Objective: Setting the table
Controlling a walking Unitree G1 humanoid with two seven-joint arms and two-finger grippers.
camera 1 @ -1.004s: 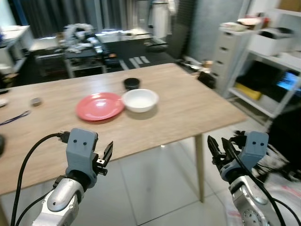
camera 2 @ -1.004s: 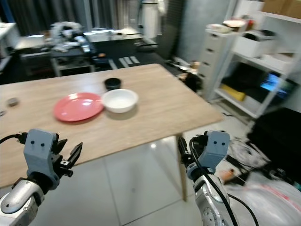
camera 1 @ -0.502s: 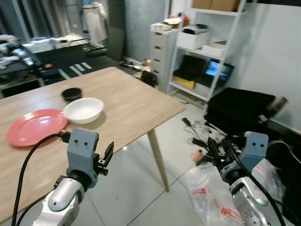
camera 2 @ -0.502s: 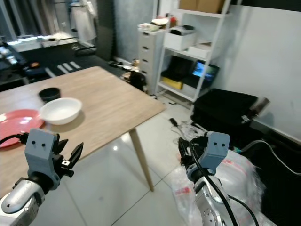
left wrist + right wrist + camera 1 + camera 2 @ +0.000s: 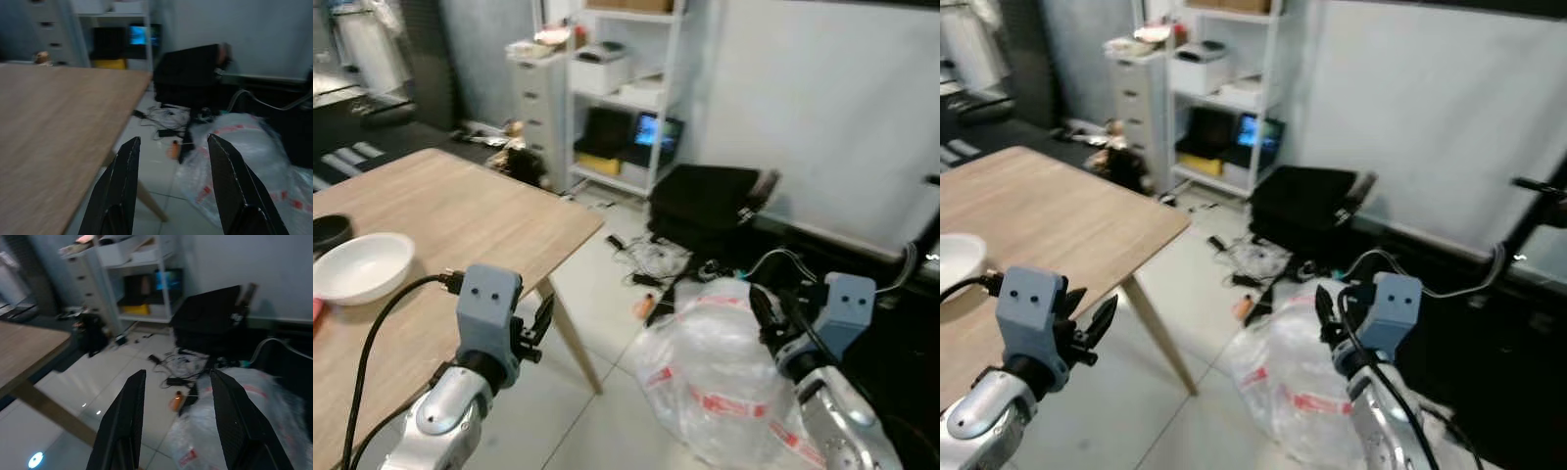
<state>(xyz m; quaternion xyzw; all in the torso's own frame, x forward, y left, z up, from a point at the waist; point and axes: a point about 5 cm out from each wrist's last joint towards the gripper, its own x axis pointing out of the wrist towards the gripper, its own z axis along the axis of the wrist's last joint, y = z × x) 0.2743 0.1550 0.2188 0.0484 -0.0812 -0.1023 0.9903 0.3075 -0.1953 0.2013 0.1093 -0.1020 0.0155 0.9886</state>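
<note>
The bowl (image 5: 360, 266) is cut off by the frame edge in the right eye view. A dark object (image 5: 327, 231) beyond it is cropped and unidentifiable. The table (image 5: 49, 112) is blurred and extends past the frame beside the left fingers (image 5: 120, 191). Shelf contents (image 5: 122, 249) beyond the right fingers (image 5: 124, 423) are too blurred to identify.

No legible text; red print on plastic bag (image 5: 724, 377) too blurred.

Head stereo pair looks forward and down past the table (image 5: 460, 211) corner; wrist cameras face the bag (image 5: 244, 147) and shelves (image 5: 132, 264) (all share these).
</note>
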